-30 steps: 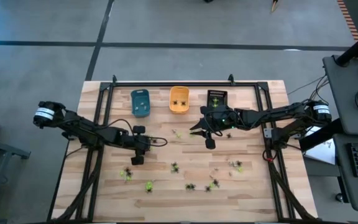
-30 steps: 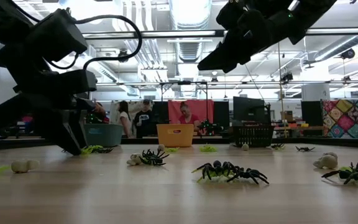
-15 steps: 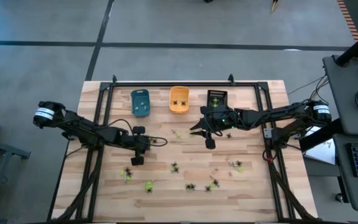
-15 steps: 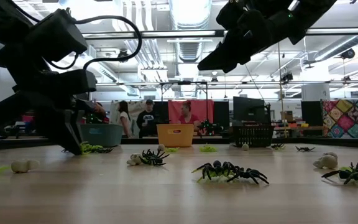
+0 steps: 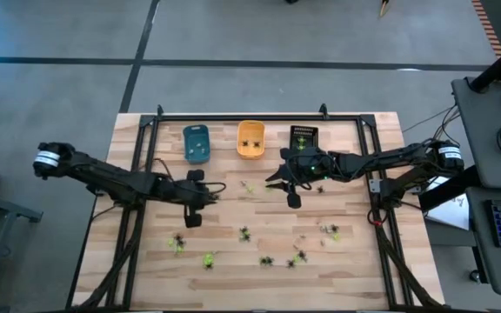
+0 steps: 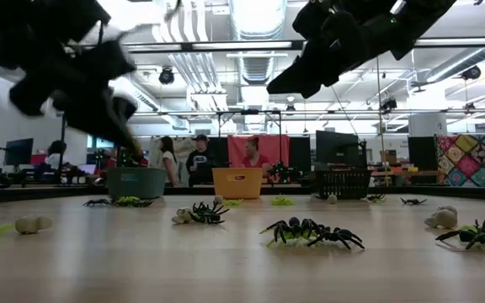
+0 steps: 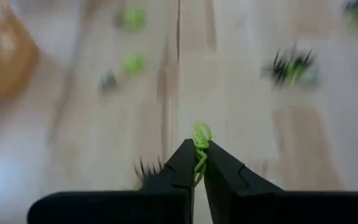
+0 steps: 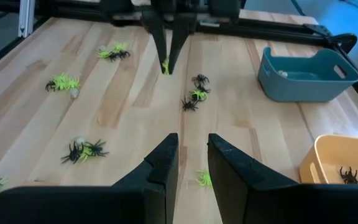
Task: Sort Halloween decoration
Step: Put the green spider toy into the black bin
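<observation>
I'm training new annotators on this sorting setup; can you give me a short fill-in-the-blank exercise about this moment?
1. The left gripper is shut on a ____ spider figure.
2. The tray between the blue tray and the black tray is ____.
3. The right gripper hangs above the table, holding ____.

Missing words: yellow-green; orange; nothing

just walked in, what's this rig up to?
It is sorting small plastic spiders scattered on the wooden table. The left hand is shut on a yellow-green spider and raised off the table. The right hand hangs mid-table, holding nothing. The blue tray, orange tray and black tray wait along the far edge.
</observation>
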Motion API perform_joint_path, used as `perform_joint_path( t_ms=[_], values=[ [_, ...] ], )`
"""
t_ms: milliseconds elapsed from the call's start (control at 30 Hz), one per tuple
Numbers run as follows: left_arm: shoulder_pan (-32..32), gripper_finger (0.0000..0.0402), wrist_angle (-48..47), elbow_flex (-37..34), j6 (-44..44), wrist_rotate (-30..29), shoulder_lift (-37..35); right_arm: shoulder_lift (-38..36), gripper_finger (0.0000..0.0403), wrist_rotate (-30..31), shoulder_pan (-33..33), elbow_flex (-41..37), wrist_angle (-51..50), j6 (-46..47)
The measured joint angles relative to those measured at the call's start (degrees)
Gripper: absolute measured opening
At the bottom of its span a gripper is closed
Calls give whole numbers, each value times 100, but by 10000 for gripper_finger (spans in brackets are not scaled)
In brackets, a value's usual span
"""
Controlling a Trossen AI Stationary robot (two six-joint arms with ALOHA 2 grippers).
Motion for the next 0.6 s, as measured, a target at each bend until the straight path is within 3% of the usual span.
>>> perform_joint_path(
  t_ms=[300, 600],
  values=[
    [124, 1, 1654, 381, 1182, -1, -484, 39, 77, -3, 51, 0, 706, -17],
    [149, 1, 3362, 278, 1430, 23, 13, 582, 77, -3, 149, 4, 2437, -170]
  ],
)
